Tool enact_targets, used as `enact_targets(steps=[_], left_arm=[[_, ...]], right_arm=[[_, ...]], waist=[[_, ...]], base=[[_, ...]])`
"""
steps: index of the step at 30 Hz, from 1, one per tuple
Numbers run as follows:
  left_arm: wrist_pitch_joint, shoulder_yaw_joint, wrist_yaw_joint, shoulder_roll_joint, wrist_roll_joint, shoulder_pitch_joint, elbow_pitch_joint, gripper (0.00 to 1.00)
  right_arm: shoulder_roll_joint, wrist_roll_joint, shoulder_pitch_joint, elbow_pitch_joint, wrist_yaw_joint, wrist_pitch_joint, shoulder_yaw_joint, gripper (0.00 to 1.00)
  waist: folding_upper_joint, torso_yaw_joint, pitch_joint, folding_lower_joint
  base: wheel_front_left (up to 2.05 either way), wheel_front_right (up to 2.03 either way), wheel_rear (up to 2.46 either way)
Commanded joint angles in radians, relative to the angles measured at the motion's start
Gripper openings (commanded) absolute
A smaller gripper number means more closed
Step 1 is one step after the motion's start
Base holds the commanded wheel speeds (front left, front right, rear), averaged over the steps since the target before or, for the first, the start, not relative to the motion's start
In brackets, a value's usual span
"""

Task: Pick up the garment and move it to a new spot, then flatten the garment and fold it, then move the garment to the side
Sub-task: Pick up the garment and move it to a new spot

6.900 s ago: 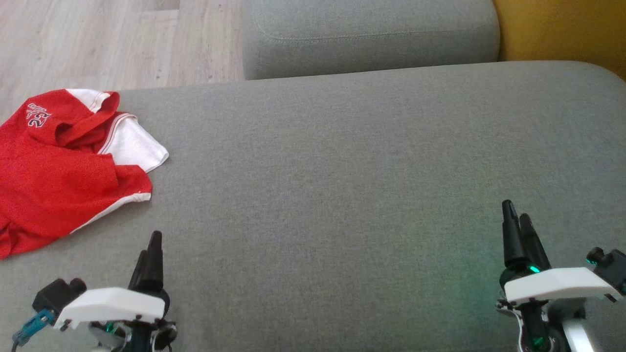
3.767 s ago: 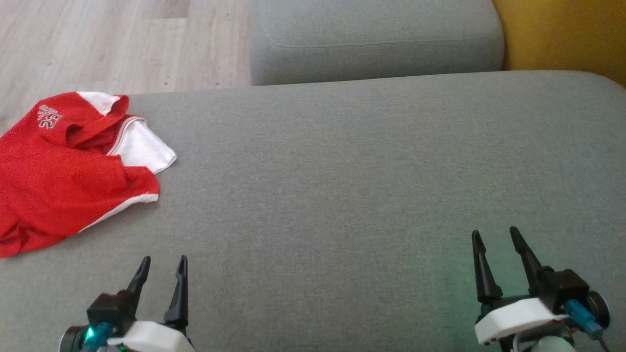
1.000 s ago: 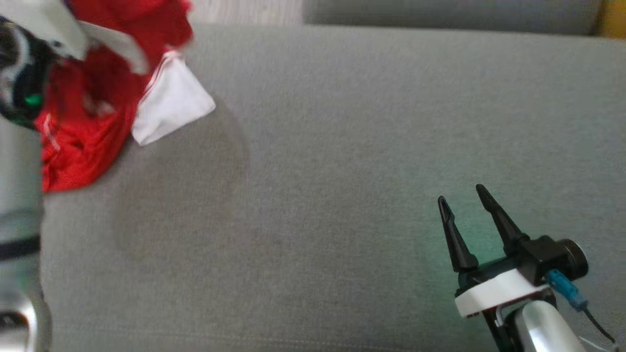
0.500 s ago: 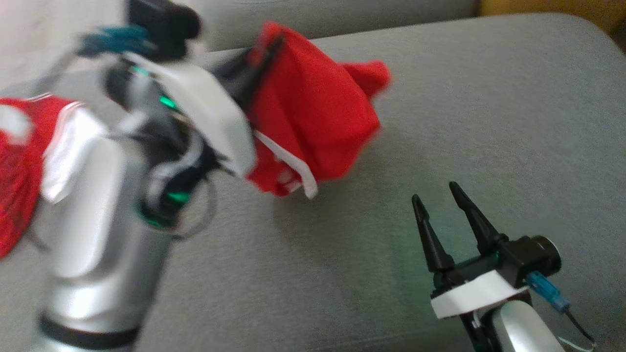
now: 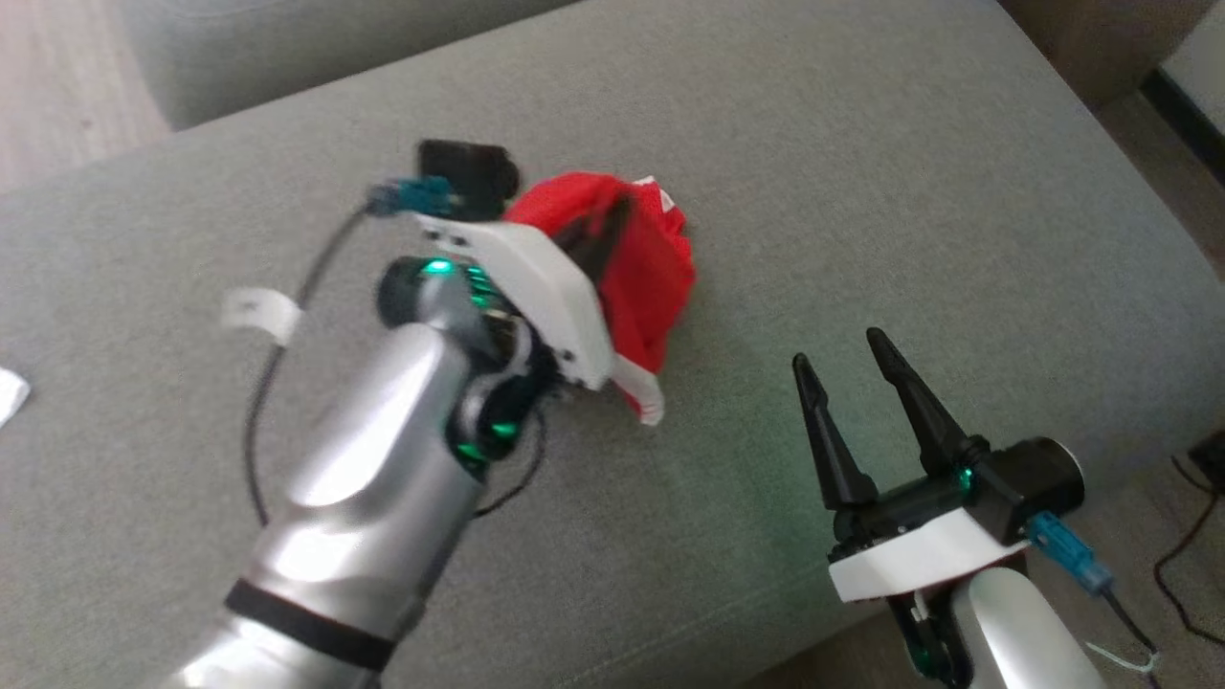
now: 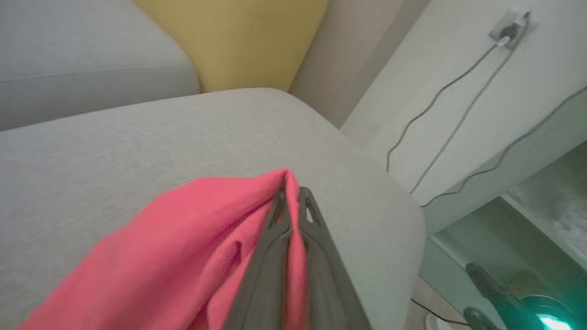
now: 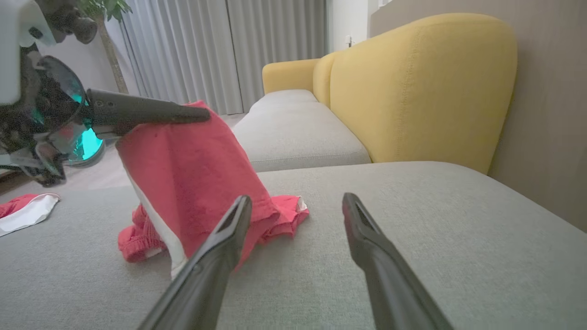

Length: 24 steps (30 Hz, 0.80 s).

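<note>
Left pincer [image 5: 612, 215]: closed tight on a fold of the red garment [image 5: 656, 273]. The garment hangs from it near the middle of the grey cushion [image 5: 909, 172], with its lower hem bunched on the fabric.

Right pincer [image 5: 838, 349]: wide open and empty, over the front right part close to the front edge, apart from the garment.

Room to move: bare cushion lies between the garment and the right edge, and on toward the back edge. A second red-and-white cloth [image 7: 25, 211] lies at the left edge.

Change noted: a few seconds ago the garment lay in a heap at the left edge, and my left pincer stood open and idle at the front. My right pincer remains open as before.
</note>
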<state>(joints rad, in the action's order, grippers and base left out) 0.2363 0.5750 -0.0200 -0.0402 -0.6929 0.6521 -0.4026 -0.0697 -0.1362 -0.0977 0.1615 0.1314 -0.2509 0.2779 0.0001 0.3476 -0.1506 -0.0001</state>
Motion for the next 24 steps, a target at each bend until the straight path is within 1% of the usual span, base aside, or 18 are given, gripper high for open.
enact_targets(steps=[1,2,3,4,7,9,11,12,14,15,18,24], left_arm=[[-0.037,0.008,-0.001,-0.011,-0.024,0.074,0.024,0.0],[-0.076,0.049,-0.005,-0.011,-0.063,0.081,0.012,0.22],[-0.104,0.09,-0.016,-0.011,-0.108,0.084,-0.003,0.71],[-0.12,0.139,-0.023,-0.01,-0.133,0.094,-0.019,1.0],[-0.17,0.25,-0.039,-0.01,-0.2,0.116,-0.048,1.0],[-0.202,0.303,-0.056,-0.01,-0.205,0.136,-0.072,1.0],[-0.247,0.333,-0.068,-0.01,-0.197,0.15,-0.086,1.0],[-0.276,0.349,-0.077,-0.01,-0.168,0.161,-0.095,1.0],[-0.327,0.346,-0.089,-0.01,-0.158,0.149,-0.091,1.0],[-0.369,0.339,-0.099,-0.026,-0.15,0.124,-0.067,1.0],[-0.425,0.313,-0.135,-0.083,-0.143,0.059,-0.009,1.0],[-0.479,0.261,-0.219,-0.207,-0.135,-0.134,0.139,1.0]], right_arm=[[0.014,-0.011,-0.022,-0.038,-0.001,-0.011,0.016,1.0],[0.015,-0.014,-0.02,-0.038,-0.001,-0.011,0.015,1.0],[0.016,-0.016,-0.018,-0.037,-0.001,-0.011,0.017,1.0],[0.016,-0.017,-0.017,-0.036,-0.001,-0.011,0.02,1.0],[0.018,-0.017,-0.015,-0.037,-0.001,-0.011,0.021,1.0],[0.018,-0.014,-0.013,-0.04,-0.001,-0.011,0.013,1.0],[0.019,-0.007,-0.009,-0.042,-0.001,-0.011,0.005,1.0],[0.019,-0.004,-0.005,-0.043,-0.001,-0.011,0.001,1.0],[0.019,0.003,0.004,-0.048,-0.001,-0.011,-0.011,1.0],[0.019,0.011,0.018,-0.057,-0.001,-0.011,-0.026,1.0],[0.019,0.023,0.043,-0.071,-0.001,-0.011,-0.048,1.0],[0.007,0.048,0.101,-0.104,-0.001,-0.011,-0.101,1.0]], waist=[[-0.0001,0.01,-0.017,0.0001],[-0.0001,0.009,-0.021,0.0001],[-0.0001,0.008,-0.022,0.0001],[-0.0001,0.006,-0.025,0.0001],[-0.0001,-0.007,-0.029,0.0001],[-0.0001,-0.022,-0.029,0.0001],[-0.0001,-0.037,-0.02,0.0001],[-0.0001,-0.044,-0.013,0.0001],[-0.0001,-0.062,0.001,0.0001],[-0.0001,-0.082,0.016,0.0001],[-0.0001,-0.113,0.043,0.0001],[-0.0001,-0.18,0.087,0.0001]], base=[[0.0,0.0,0.0],[0.0,0.0,0.0],[0.0,0.0,0.0],[0.0,0.0,0.0],[0.0,0.0,0.0],[0.0,0.0,0.0],[0.0,0.0,0.0],[0.0,0.0,0.0],[0.0,0.0,0.0],[0.0,0.0,0.0],[0.0,0.0,0.0],[0.0,0.0,0.0]])
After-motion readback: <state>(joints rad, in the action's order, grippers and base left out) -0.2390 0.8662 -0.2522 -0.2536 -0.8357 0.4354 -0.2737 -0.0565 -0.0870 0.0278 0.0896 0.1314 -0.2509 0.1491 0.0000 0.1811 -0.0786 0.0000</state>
